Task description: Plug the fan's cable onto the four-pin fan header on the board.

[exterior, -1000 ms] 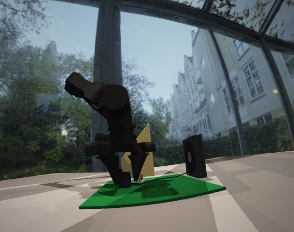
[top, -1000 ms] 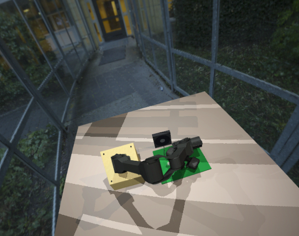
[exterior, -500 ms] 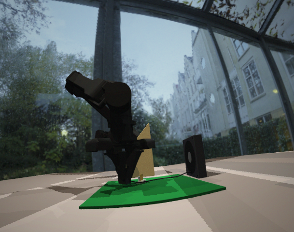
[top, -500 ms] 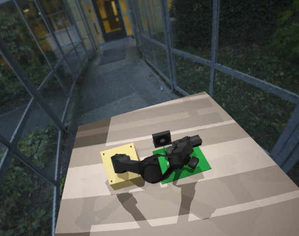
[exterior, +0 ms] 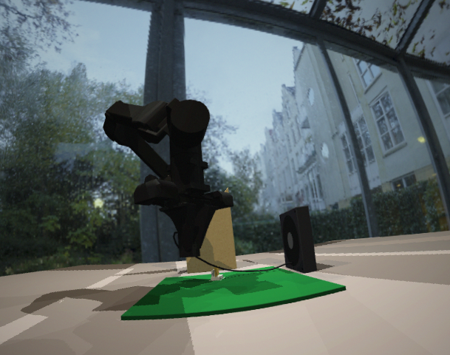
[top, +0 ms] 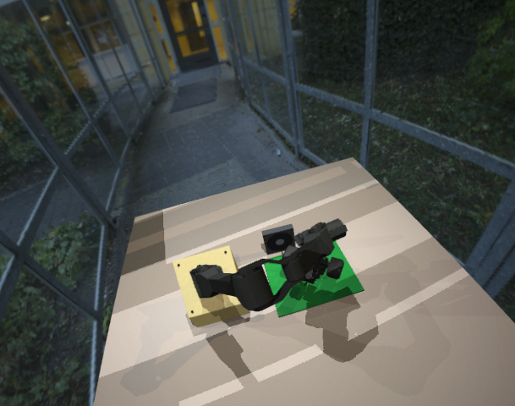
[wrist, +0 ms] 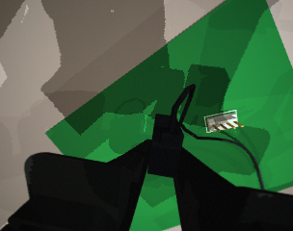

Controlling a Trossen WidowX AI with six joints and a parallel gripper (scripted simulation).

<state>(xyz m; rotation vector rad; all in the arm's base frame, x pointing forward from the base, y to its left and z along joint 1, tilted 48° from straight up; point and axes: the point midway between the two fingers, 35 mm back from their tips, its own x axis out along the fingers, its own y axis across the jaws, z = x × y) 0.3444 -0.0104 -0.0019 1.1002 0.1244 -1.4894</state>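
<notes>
The bench (top: 423, 315) carries a green board (exterior: 278, 293), the landmark here. The arm's yellow base block (top: 205, 305) sits just beside one edge of the board, and a black fan (exterior: 298, 238) stands upright at the board's far edge. Above the board, the tool (wrist: 163, 159) is clamped on the black plug (wrist: 165, 144), lifted off the surface. The thin cable (exterior: 251, 268) runs from plug to fan. The white four-pin header (wrist: 222, 120) sits on the board, near the plug but apart from it.

Dim dusk light; warm glow from a distant doorway (top: 191, 30). Blocky, hard-edged shadows patch the table (top: 402, 279). Exterior view bends straight lines near its edges.
</notes>
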